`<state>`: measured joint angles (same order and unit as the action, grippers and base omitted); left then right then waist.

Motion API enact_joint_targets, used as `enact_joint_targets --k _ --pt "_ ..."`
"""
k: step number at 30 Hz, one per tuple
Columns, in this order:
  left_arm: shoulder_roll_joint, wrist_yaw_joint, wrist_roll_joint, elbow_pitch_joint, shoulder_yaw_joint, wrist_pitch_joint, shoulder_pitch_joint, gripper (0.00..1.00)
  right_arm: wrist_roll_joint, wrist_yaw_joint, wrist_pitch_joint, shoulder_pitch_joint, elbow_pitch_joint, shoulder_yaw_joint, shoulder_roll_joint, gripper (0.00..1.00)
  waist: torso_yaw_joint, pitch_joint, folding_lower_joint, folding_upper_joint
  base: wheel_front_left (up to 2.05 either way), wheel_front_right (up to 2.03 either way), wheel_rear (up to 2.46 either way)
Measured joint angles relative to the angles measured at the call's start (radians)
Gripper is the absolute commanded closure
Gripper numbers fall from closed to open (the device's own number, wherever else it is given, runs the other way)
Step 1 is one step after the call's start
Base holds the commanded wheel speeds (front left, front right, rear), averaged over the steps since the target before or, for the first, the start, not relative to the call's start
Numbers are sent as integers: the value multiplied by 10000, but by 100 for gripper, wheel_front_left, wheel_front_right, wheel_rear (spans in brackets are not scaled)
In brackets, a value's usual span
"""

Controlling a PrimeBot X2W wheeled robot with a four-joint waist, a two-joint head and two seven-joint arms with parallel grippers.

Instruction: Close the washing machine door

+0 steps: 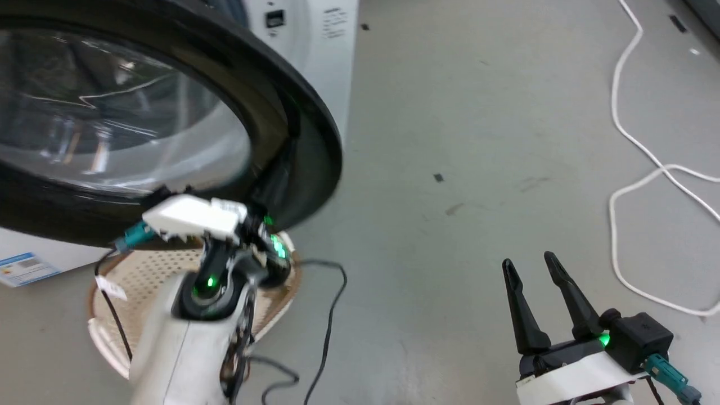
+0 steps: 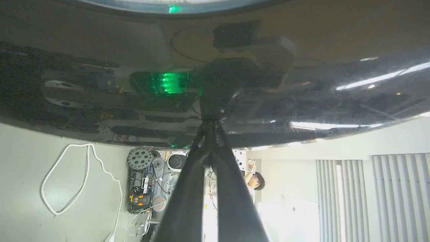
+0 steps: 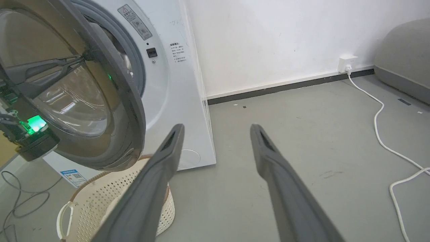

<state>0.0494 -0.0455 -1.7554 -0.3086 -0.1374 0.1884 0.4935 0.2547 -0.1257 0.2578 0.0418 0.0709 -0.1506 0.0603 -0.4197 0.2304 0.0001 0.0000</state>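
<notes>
The washing machine door point(image 1: 292, 112), black-rimmed with a bulging glass centre, stands swung out from the white washing machine point(image 1: 315, 39). In the right wrist view the door point(image 3: 127, 111) hangs clear of the machine front point(image 3: 168, 87), and the grey gasket point(image 3: 132, 57) shows behind it. My left gripper point(image 2: 210, 123) is shut, its fingertips pressed on the door's glossy black rim point(image 2: 100, 50). In the head view the left wrist point(image 1: 225, 242) sits under the door's lower edge. My right gripper point(image 1: 529, 260) is open and holds nothing, low on the right over bare floor; its fingers point(image 3: 161, 161) point past the machine's corner.
A cream perforated basket point(image 1: 140, 275) stands on the floor below the door, also in the right wrist view point(image 3: 97, 201). A white cable point(image 1: 619, 124) loops over the grey floor on the right, from a wall socket point(image 3: 347, 62). A black cable point(image 1: 332, 315) trails by the left arm. A person point(image 2: 257, 181) stands far off.
</notes>
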Motion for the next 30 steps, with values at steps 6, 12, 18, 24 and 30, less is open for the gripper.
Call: enact_joint_targets --k 6,12,18,24,30 --pt "-12 -336 17 -1070 -46 -545 906 100 12 0 -2 13 0 54 -27 0 -188 119 0 0 0 0 0" --pt "44 -640 366 -1613 -376 -428 840 100 6 0 -2 9 0 153 -54 0 209 -113 0 0 0 0 0" --pt "606 -780 1580 -1164 -1538 176 -386 100 -36 0 -2 -59 15 224 -23 0 832 -605 0 0 0 0 0" --pt "2359 -805 4324 13 -3363 247 -1858 100 -33 0 0 -264 75 240 182 0 1610 -1201 -1 0 0 0 0" --pt "3730 -677 6955 522 -3668 -1668 -2391 100 -25 0 0 -490 92 236 337 0 2425 -1789 0 0 0 0 0"
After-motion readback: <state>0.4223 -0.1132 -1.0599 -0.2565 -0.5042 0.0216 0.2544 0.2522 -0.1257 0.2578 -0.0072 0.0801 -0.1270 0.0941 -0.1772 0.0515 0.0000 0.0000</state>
